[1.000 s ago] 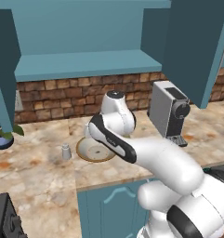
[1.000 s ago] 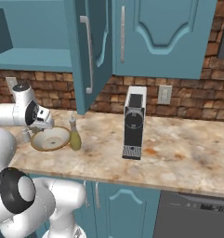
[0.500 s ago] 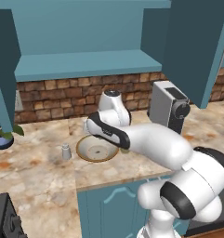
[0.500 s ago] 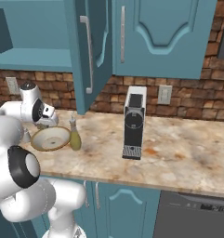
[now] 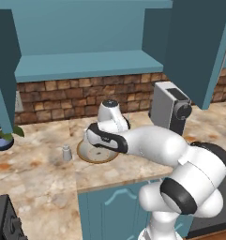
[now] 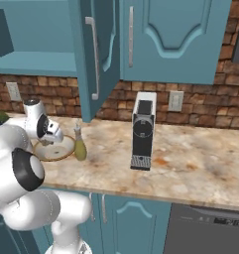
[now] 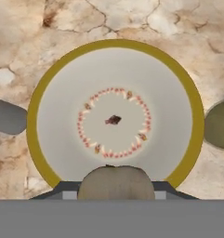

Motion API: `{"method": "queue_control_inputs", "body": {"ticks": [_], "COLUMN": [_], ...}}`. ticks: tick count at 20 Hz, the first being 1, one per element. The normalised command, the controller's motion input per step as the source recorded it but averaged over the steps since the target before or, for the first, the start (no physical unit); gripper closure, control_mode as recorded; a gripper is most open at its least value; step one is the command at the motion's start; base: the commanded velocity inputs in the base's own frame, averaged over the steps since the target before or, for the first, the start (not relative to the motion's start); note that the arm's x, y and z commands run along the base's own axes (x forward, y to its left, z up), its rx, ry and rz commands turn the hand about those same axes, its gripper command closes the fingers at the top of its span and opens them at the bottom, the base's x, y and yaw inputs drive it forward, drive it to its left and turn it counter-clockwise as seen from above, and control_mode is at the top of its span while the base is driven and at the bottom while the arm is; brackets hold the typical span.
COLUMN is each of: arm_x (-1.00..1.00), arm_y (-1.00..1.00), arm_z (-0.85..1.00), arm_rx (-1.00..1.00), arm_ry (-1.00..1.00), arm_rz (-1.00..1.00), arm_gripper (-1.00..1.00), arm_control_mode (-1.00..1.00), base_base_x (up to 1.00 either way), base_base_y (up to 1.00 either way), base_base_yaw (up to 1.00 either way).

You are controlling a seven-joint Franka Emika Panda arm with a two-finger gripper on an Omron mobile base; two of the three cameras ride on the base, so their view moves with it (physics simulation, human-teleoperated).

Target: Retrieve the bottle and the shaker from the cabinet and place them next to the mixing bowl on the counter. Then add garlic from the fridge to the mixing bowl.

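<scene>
We note shaker (image 5: pixel 66 152) left of mixing bowl (image 7: pixel 57 116), bottle (image 6: pixel 80 145) at its other side, coffee machine (image 6: pixel 143 130) well apart, gripper (image 7: pixel 115 183) clamped on garlic (image 7: pixel 115 182) in hand view.

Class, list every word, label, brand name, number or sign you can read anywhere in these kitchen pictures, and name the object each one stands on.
None: no readable text shows in any view.
The grey boxy coffee machine carries no legible brand or label.
The tall glass bottle of olive-yellow liquid and the small grey-white shaker show no label.
The shallow cream bowl with a tan rim bears a reddish dotted ring, a pattern and not lettering.
</scene>
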Motion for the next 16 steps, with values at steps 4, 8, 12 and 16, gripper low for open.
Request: {"method": "queue_control_inputs", "body": {"ticks": [4,8,12,16], "arm_x": [0.03,0.20,0.33,0.01], "arm_y": [0.00,0.00,0.02,0.08], "arm_z": [-0.46,-0.21,-0.01,-0.01], "arm_rx": [0.00,-0.01,0.00,0.00], "arm_ry": [0.00,0.00,0.00,0.00], "arm_rz": [-0.03,-0.02,-0.02,-0.01], "arm_gripper": [1.00,1.00,1.00,1.00], "arm_control_mode": [-1.00,-1.00,-1.00,-1.00], "base_base_x": [0.00,0.00,0.00,0.00], "base_base_y": [0.00,0.00,0.00,0.00], "base_base_yaw": [0.00,0.00,0.00,0.00]}}
